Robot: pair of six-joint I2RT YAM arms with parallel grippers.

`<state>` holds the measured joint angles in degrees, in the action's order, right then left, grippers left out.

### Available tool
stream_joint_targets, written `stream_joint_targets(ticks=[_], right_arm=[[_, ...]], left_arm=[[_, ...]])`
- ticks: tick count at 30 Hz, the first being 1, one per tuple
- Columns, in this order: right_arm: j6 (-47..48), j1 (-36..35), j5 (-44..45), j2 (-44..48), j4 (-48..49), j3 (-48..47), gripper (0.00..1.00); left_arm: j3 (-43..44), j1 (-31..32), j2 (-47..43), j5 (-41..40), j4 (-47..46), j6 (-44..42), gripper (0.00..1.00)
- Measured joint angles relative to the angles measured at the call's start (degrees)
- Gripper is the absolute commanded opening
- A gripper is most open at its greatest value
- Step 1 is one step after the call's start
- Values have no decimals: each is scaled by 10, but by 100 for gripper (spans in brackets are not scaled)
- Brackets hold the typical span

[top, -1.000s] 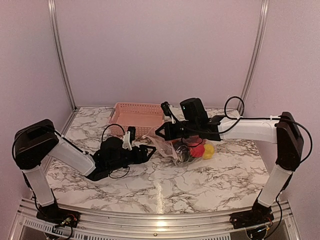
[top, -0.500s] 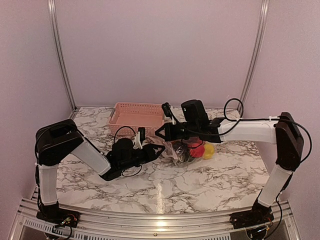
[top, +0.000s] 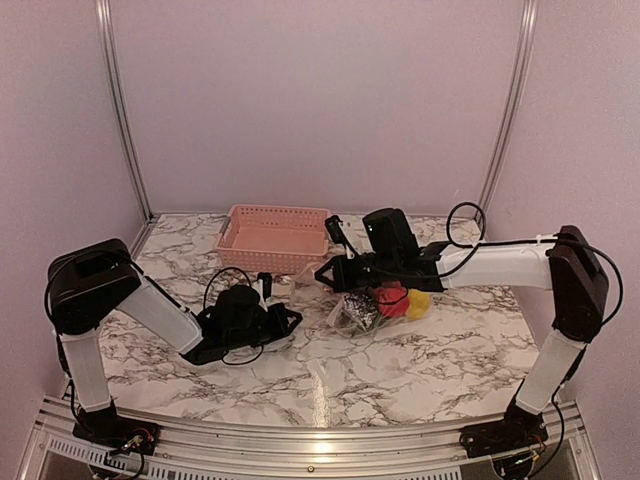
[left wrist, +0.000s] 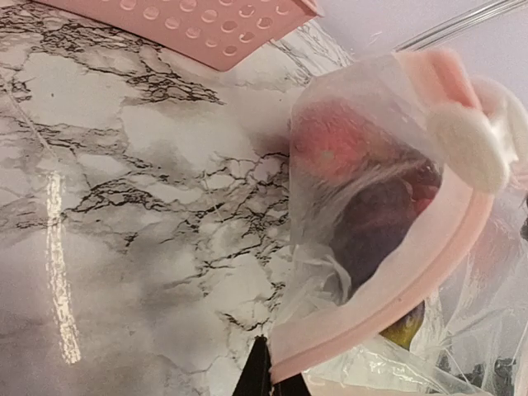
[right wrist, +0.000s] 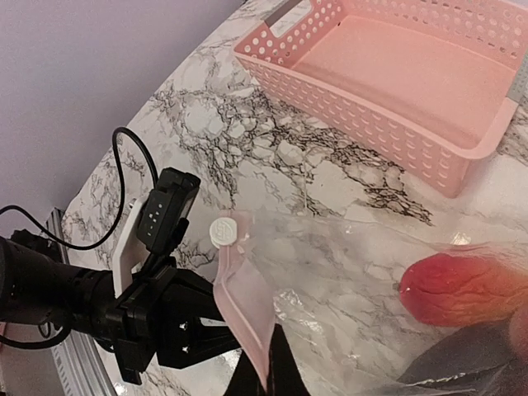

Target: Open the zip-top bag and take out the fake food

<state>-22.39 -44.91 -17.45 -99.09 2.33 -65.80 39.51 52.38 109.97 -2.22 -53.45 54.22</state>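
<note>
Left wrist: left fingers (left wrist: 257, 376), right fingers (right wrist: 277, 365) pinch zip-top bag (left wrist: 412, 272) rim.

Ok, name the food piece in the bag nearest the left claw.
The dark purple one, leftmost in the bag; the red piece and yellow piece sit further from the left claw.

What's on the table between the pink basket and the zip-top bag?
Nothing; the right wrist view shows only bare marble tabletop between the pink basket and the zip-top bag.
</note>
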Motion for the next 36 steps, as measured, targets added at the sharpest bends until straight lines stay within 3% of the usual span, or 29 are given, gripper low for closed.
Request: stream_joint_targets(ticks=[4, 10, 15, 23, 30, 36], right_arm=[[-1, 0, -1, -1, 10, 27, 0], [-25, -5, -34, -51, 67, 50, 0], [-31, -29, -54, -89, 80, 38, 0], [-5, -37, -33, -62, 54, 10, 0], [29, -37, 25, -2, 5, 10, 0], [32, -37, 23, -8, 2, 10, 0]], left_arm=[[0, -1, -17, -26, 81, -6, 0], [1, -2, -18, -27, 127, -9, 0], [-17, -14, -18, -13, 115, -4, 0], [-72, -28, -63, -3, 75, -36, 2], [-102, -28, -140, -9, 50, -92, 20], [-109, -7, -212, -33, 55, -152, 35]])
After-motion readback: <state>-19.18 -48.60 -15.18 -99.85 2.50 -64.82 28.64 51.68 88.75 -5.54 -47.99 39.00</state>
